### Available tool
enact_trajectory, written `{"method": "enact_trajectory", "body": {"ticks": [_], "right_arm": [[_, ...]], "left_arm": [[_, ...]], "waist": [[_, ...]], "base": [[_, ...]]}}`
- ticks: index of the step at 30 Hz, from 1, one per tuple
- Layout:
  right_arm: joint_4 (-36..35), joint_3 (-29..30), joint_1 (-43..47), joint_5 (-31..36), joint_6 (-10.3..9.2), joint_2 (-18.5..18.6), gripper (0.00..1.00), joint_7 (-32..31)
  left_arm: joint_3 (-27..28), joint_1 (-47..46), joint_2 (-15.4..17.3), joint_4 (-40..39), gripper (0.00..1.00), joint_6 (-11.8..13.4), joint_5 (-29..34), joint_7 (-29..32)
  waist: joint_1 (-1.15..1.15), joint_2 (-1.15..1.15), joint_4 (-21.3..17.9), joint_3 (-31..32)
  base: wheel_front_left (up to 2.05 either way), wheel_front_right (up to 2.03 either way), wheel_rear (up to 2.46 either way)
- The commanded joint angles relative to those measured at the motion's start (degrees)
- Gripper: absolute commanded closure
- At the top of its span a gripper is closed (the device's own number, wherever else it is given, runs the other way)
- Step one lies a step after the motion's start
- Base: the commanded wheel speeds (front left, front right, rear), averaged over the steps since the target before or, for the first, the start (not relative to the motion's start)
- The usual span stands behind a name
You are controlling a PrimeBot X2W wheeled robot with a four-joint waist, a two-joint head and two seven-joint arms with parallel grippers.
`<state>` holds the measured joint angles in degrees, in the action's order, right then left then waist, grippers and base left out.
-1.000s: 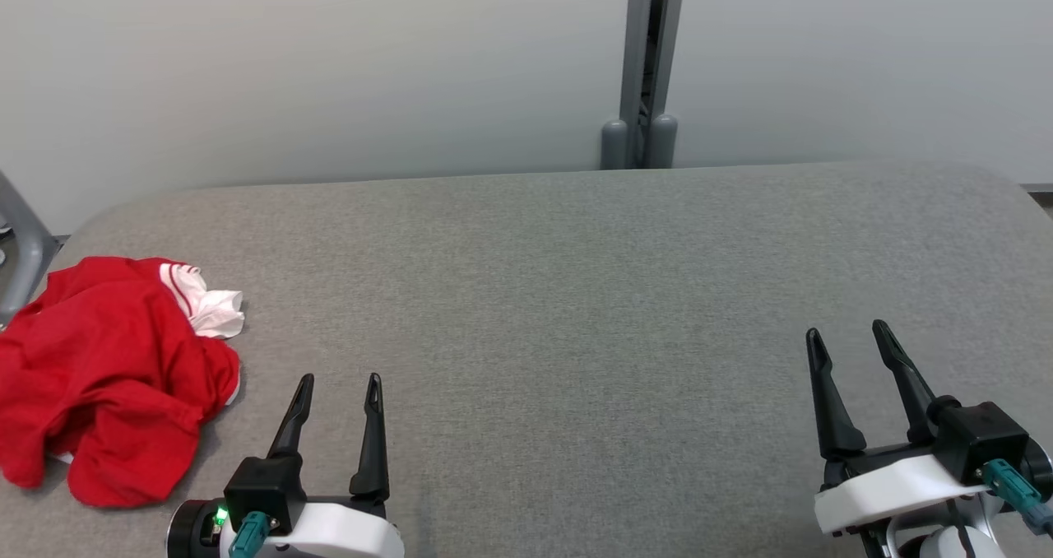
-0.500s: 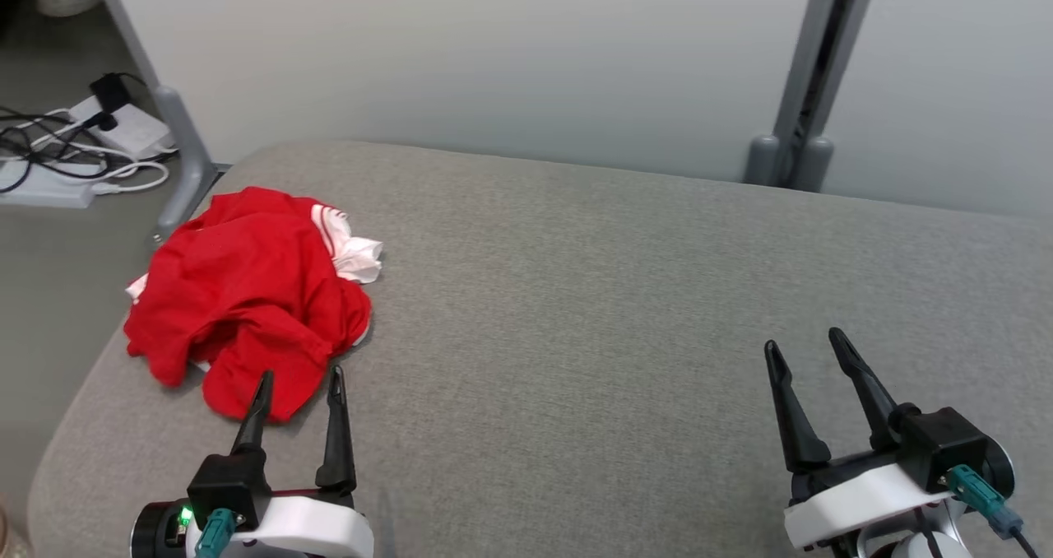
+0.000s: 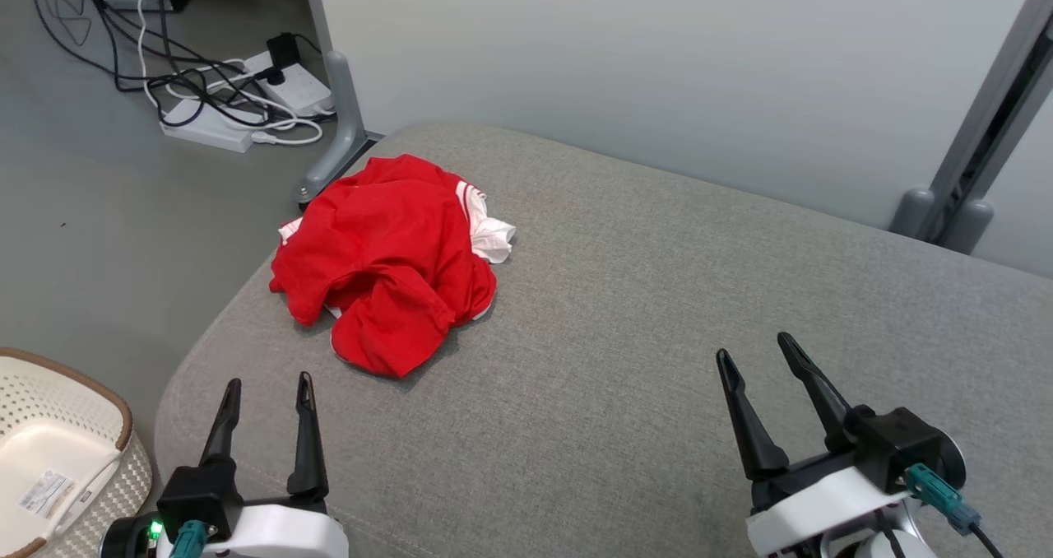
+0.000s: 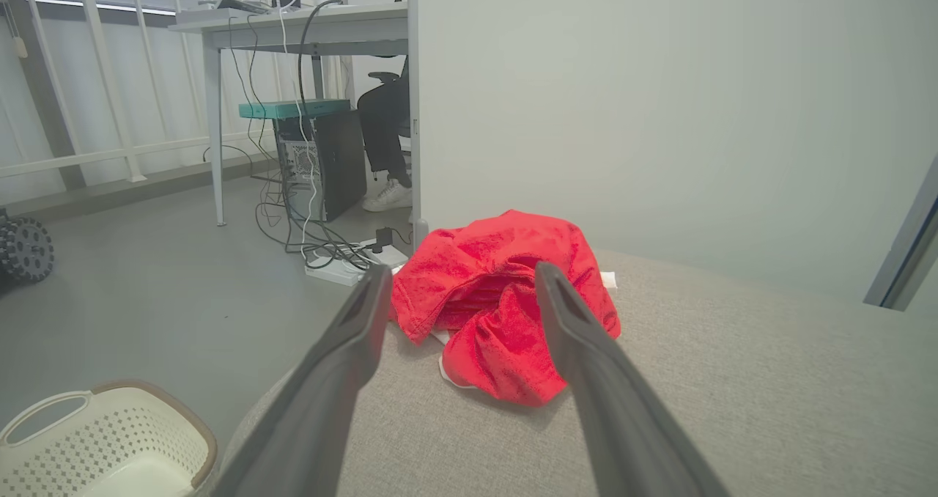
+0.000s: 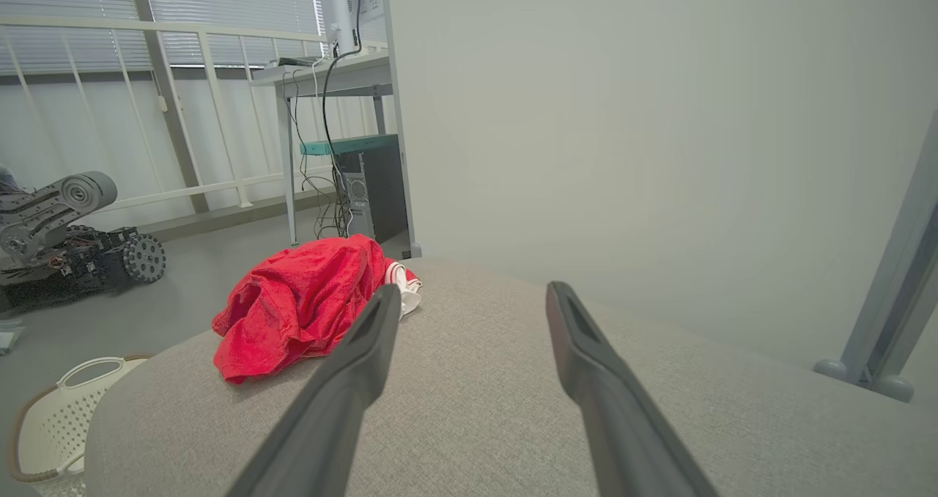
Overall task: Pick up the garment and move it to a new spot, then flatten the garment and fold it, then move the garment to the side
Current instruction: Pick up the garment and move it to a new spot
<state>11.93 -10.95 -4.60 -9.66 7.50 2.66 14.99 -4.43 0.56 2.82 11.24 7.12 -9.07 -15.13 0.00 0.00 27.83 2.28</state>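
Both hands stand with their two dark fingers spread wide and hold nothing: the left hand (image 3: 269,381) low over the near left corner, the right hand (image 3: 753,346) well off toward the near right. The grey fabric-covered counter (image 3: 625,327) is broad with rounded corners. The red garment (image 3: 387,253) lies on it as a crumpled heap close to the left edge, toward the far left corner.

The garment is ahead of the left hand and slightly to its right, clear of the fingertips. In the left wrist view it sits squarely between that hand's fingers. From the right hand it lies far off to the left across the counter, so the left arm looks the better placed for the first pick.

The heap has no clean long axis. It runs a little longer away from the robot than across, with a white striped part (image 3: 487,233) at its far right.

A pale partition wall (image 3: 617,56) stands behind the counter. On the floor to the left are a white perforated basket (image 3: 123,467) and, further back, power strips (image 3: 210,134) among tangled cables.
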Motion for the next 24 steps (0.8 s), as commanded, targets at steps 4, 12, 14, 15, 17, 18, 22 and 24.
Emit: {"method": "enact_trajectory", "body": {"ticks": [4, 12, 14, 15, 17, 18, 22, 24], "right_arm": [[1.62, -3.04, -3.43, -0.02, -0.01, 0.42, 0.00, 0.28], [3.74, -5.79, -6.54, -0.59, -0.01, 0.42, 0.00, 0.28], [4.23, -6.18, -6.84, -0.78, -0.01, 0.40, 0.00, 0.28], [4.39, -6.25, -6.86, -0.85, -0.01, 0.41, 0.00, 0.28], [4.49, -6.15, -6.75, -0.88, -0.01, 0.41, 0.00, 0.28], [4.56, -5.98, -6.58, -0.88, -0.01, 0.41, 0.00, 0.28], [4.45, -5.72, -5.73, -0.94, -0.01, 0.40, 0.00, 0.28], [4.38, -5.59, -5.54, -0.73, -0.01, 0.40, 0.00, 0.28]], "left_arm": [[1.81, 1.07, 0.17, -2.09, 0.00, 1.32, -1.01, -0.05], [2.98, 2.47, 0.17, -3.97, 0.00, 2.45, -2.09, -0.05], [3.21, 2.69, 0.18, -4.29, 0.00, 2.67, -2.16, -0.05], [3.27, 2.76, 0.18, -4.36, 0.00, 2.65, -2.19, -0.05], [3.37, 2.73, 0.18, -4.36, 0.00, 2.73, -2.15, -0.05], [3.44, 2.65, 0.18, -4.34, 0.00, 2.75, -2.13, -0.05], [3.56, 2.29, 0.18, -4.16, 0.00, 2.63, -1.93, -0.05], [3.66, 2.09, 0.18, -3.98, 0.00, 2.41, -1.81, -0.05]], "waist": [[0.00, 0.00, 1.84, -1.68], [0.00, 0.00, 2.38, -2.53], [0.00, 0.00, 2.36, -2.52], [0.00, 0.00, 2.33, -2.47], [0.00, 0.00, 2.24, -2.38], [0.00, 0.00, 2.19, -2.30], [0.00, 0.00, 1.93, -1.92], [0.00, 0.00, 1.84, -1.80]], "base": [[0.00, 0.00, 0.00], [0.00, 0.00, 0.00], [0.00, 0.00, 0.00], [0.00, 0.00, 0.00], [0.00, 0.00, 0.00], [0.00, 0.00, 0.00], [0.00, 0.00, 0.00], [0.00, 0.00, 0.00]]}}
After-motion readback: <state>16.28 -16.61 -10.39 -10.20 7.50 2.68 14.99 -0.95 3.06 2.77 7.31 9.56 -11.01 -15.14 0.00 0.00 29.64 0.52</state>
